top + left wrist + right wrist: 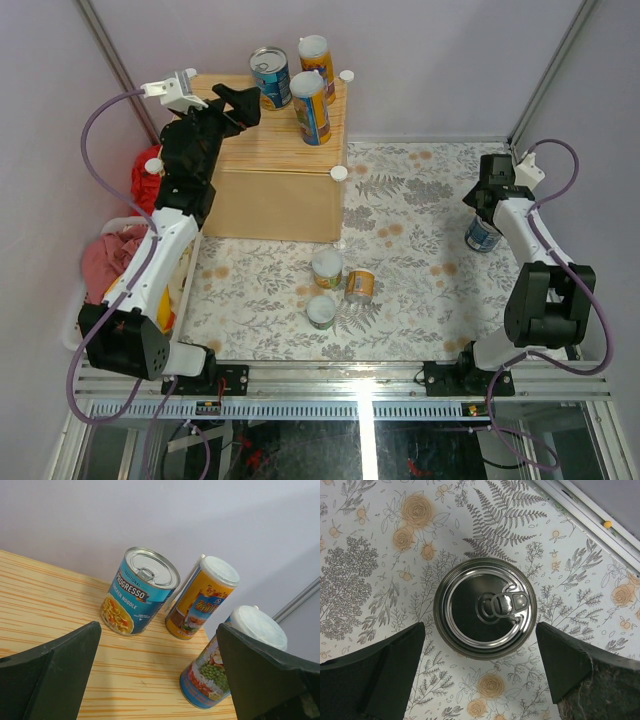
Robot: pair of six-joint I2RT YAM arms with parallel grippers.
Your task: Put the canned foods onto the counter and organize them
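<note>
Three cans stand on the light-wood counter (250, 150): a wide blue soup can (270, 77) (139, 592), a tall orange can (317, 62) (201, 597) and a tall blue-and-orange can (311, 108) (227, 657). My left gripper (240, 103) (159, 672) is open and empty above the counter, next to them. A wide blue can (483, 234) (485, 608) stands on the floral cloth at the right. My right gripper (492, 192) (481, 677) is open right above it, not touching. Three short cans (327, 268) (360, 286) (321, 311) sit on the cloth at the front centre.
A white basket (85, 310) of red and pink clothes stands at the left beside the counter. White round knobs (339, 173) mark the counter's corners. The floral cloth (420, 200) covers the table. Walls close in at the back and sides.
</note>
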